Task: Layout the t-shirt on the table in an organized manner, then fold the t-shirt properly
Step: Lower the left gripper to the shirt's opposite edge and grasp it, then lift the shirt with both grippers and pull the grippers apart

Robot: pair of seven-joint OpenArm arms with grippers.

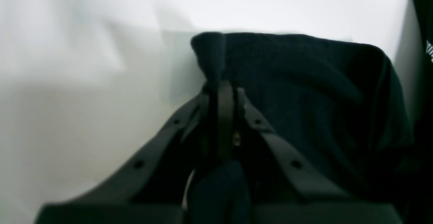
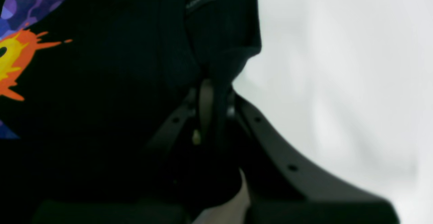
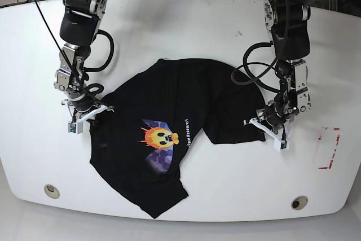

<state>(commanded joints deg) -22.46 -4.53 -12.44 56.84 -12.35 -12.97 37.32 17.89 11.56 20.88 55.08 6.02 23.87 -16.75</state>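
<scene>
The black t-shirt (image 3: 169, 111) lies crumpled and skewed in the middle of the white table (image 3: 186, 26), its yellow-orange face graphic (image 3: 161, 136) facing up. In the base view my left gripper (image 3: 269, 123) is on the right, shut on a bunched edge of the t-shirt (image 1: 287, 82); the left wrist view shows cloth pinched between its fingers (image 1: 225, 115). On the left of that view, my right gripper (image 3: 87, 111) is shut on the shirt's other edge. The right wrist view shows black cloth (image 2: 135, 82) clamped between the fingers (image 2: 206, 105), with the orange and purple print (image 2: 17, 48) at its left.
Two round grey holes (image 3: 51, 191) (image 3: 299, 202) sit near the table's front edge. A red-marked patch (image 3: 329, 148) lies at the right. Cables and equipment crowd the area beyond the table's far edge.
</scene>
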